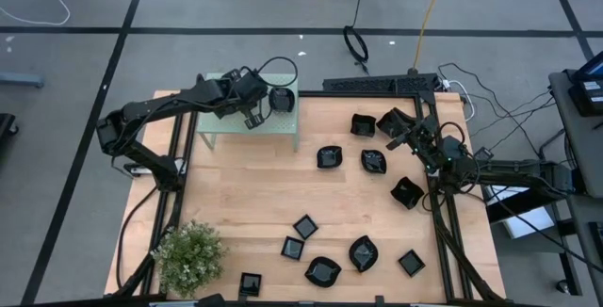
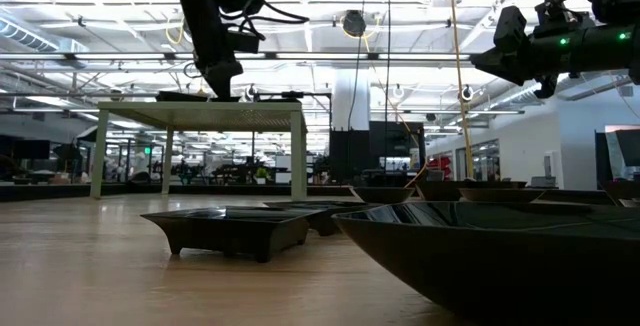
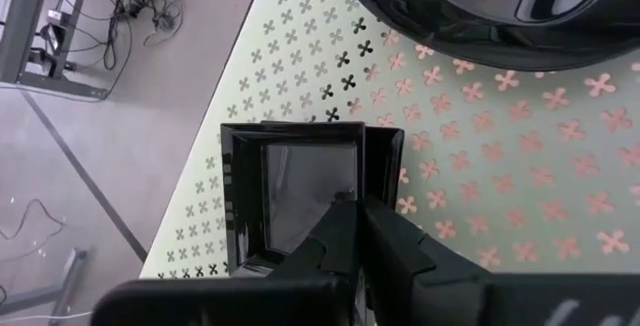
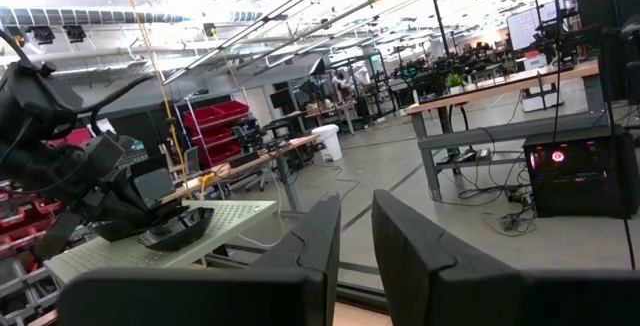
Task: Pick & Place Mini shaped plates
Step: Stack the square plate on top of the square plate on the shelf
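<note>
A pale green perforated stand [image 1: 247,130] stands at the table's far left. Over it, my left gripper [image 3: 355,211] is shut on a small square black plate [image 3: 295,191]. A rounder black plate [image 3: 500,11] rests on the stand top just beyond it, also seen in the high view [image 1: 283,98]. More black plates lie on the wood, such as one [image 1: 329,157] mid-table and one [image 1: 364,252] near the front. At the right side, my right gripper [image 4: 355,231] is raised above the table, aimed slightly upward into the room, its fingers a little apart with nothing between them. My left gripper pinches one side wall of the square plate [image 3: 366,171], with one finger [image 3: 335,228] in the plate's hollow and the other [image 3: 400,241] outside. The fingers slant down from above. The plate stays level over the stand top; whether it rests on it I cannot tell.
A potted green plant [image 1: 188,255] stands at the near left corner. Several plates lie around the right arm [image 1: 407,192] and along the front [image 1: 304,226]. Bare wood shows in the middle [image 1: 245,194]. Black frame rails [image 1: 443,222] run along the table's sides.
</note>
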Controlling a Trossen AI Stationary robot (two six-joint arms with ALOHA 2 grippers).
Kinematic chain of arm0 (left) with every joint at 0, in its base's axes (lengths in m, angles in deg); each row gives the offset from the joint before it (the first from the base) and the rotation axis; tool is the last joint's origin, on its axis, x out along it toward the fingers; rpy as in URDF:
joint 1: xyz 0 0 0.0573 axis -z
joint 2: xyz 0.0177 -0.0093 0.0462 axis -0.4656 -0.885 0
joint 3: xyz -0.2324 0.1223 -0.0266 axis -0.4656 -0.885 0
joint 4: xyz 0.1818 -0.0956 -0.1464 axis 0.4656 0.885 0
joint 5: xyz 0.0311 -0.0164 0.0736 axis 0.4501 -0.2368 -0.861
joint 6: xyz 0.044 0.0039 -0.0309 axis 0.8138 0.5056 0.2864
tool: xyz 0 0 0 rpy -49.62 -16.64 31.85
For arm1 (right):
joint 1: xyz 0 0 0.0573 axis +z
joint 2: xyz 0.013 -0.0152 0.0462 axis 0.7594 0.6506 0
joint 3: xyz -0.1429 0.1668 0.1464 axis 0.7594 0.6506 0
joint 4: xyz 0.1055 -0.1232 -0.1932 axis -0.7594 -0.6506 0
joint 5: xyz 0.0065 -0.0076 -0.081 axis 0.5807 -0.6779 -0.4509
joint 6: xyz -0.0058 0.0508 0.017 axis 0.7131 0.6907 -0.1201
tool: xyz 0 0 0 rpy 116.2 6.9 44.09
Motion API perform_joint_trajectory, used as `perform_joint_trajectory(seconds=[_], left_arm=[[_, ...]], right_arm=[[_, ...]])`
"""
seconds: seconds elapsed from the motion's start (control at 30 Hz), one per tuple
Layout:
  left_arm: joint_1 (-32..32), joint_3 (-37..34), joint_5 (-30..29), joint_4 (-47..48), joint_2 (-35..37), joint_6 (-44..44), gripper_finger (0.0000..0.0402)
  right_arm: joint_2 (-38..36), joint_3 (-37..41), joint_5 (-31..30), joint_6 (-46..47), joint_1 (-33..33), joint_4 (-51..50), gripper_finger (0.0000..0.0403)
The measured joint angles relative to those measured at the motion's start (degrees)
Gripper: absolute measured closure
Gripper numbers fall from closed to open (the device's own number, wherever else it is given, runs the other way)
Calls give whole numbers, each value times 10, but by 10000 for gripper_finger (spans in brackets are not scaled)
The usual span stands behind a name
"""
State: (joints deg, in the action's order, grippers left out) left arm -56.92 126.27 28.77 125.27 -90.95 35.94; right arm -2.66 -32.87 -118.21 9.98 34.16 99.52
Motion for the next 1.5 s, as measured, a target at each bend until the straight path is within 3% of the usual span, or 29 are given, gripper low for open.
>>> perform_joint_trajectory(seconds=[0.5,0.77,0.93,1.23,1.5], left_arm=[[28,0,-8,-11,8,18,293],[73,0,-73,-51,57,59,242],[104,0,-82,-70,89,60,229],[186,0,-11,-148,105,43,235],[266,0,41,-194,85,-82,233]], right_arm=[[0,0,0,0,0,0,351],[0,0,0,0,0,0,351],[0,0,0,0,0,0,351],[0,0,0,0,0,0,351],[0,0,0,0,0,0,351]])
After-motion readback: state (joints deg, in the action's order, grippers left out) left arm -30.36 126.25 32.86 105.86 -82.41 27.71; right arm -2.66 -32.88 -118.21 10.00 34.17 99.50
